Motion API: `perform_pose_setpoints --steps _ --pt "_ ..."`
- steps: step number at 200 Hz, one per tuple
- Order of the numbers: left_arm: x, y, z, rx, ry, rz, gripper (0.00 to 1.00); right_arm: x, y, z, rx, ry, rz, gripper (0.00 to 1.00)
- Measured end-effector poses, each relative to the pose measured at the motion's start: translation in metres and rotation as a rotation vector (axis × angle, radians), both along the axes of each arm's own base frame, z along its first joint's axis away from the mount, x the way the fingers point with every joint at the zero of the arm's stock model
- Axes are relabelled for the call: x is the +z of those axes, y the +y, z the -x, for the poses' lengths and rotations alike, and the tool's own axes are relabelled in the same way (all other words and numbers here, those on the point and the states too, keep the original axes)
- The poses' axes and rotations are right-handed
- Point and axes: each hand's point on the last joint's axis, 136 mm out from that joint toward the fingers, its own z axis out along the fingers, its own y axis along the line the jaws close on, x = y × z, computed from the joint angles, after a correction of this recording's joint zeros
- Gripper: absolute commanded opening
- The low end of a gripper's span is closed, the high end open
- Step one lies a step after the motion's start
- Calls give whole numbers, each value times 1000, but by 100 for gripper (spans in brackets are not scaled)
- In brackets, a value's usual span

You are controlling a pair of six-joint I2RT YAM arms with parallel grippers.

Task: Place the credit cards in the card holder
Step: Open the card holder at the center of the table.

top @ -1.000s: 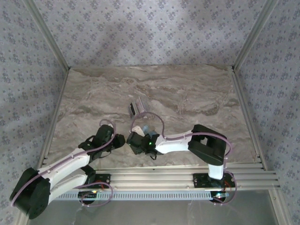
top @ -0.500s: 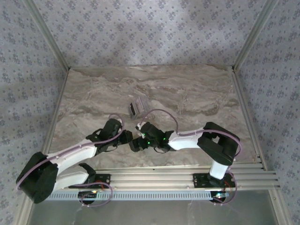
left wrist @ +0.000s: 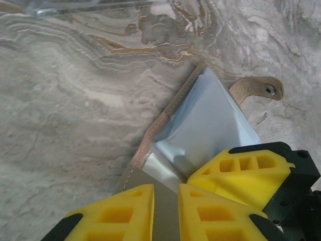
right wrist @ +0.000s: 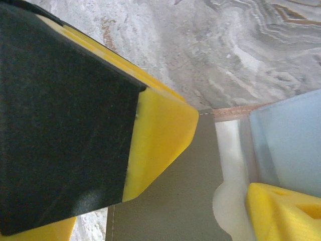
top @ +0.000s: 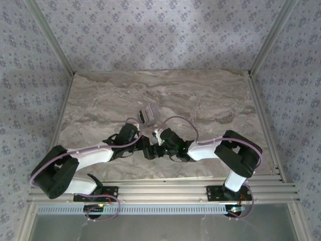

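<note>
The grey-tan card holder lies on the marble with its brown edge and snap strap showing. My left gripper is nearly shut at its near flap. Clear, bluish plastic sleeves fan out inside the open holder. My right gripper is open, one finger over the grey-tan face and the other by the clear sleeves. In the top view both grippers, left and right, meet at the table's near middle. The credit cards, one dark and the rest pale, lie just beyond.
The marble table is walled by patterned panels at the left, right and back. A metal rail runs along the near edge by the arm bases. The edge of a clear plastic box shows at the top of the left wrist view.
The left gripper has moved toward the table's middle. The right gripper has opened wider.
</note>
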Motion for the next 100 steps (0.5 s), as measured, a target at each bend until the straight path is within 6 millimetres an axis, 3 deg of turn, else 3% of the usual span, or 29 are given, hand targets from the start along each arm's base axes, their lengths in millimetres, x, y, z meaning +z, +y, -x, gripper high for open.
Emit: perform_pose_setpoints --steps 39,100 --pt "-6 -6 -2 -9 -10 2 19 -2 -16 -3 -18 21 48 91" --pt "-17 -7 -3 -16 -2 -16 17 -2 -24 -5 -21 57 59 90"
